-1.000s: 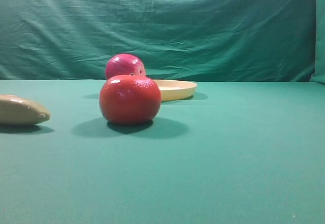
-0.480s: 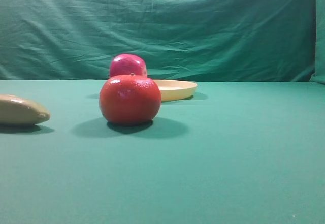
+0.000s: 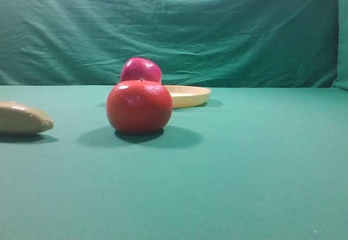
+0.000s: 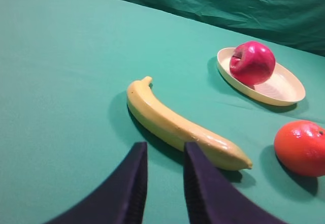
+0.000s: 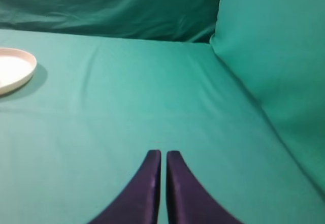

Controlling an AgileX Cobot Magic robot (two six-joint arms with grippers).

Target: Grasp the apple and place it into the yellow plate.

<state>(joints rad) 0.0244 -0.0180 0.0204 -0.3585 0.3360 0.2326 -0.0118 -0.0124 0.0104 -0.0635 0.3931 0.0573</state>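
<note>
The crimson apple point(image 4: 252, 62) lies tilted on the left part of the yellow plate point(image 4: 287, 89) in the left wrist view. In the exterior view only its top point(image 3: 141, 68) shows behind the orange-red fruit point(image 3: 139, 106), beside the plate point(image 3: 190, 94). My left gripper point(image 4: 163, 150) is low over the cloth near the banana's end, far from the apple, its jaws a little apart and empty. My right gripper point(image 5: 163, 155) is shut and empty, with the plate's edge point(image 5: 12, 69) far to its left. Neither gripper shows in the exterior view.
A tan-yellow banana point(image 4: 177, 125) lies just beyond my left fingertips and also shows at the exterior view's left edge point(image 3: 22, 118). The orange-red fruit point(image 4: 301, 148) sits right of the banana. Green cloth covers the table and hangs as a backdrop point(image 3: 217, 28); a cloth wall point(image 5: 274, 56) rises on the right.
In the exterior view the apple's top has shifted rightward behind the orange-red fruit. The orange-red fruit, the plate and the banana have not moved.
</note>
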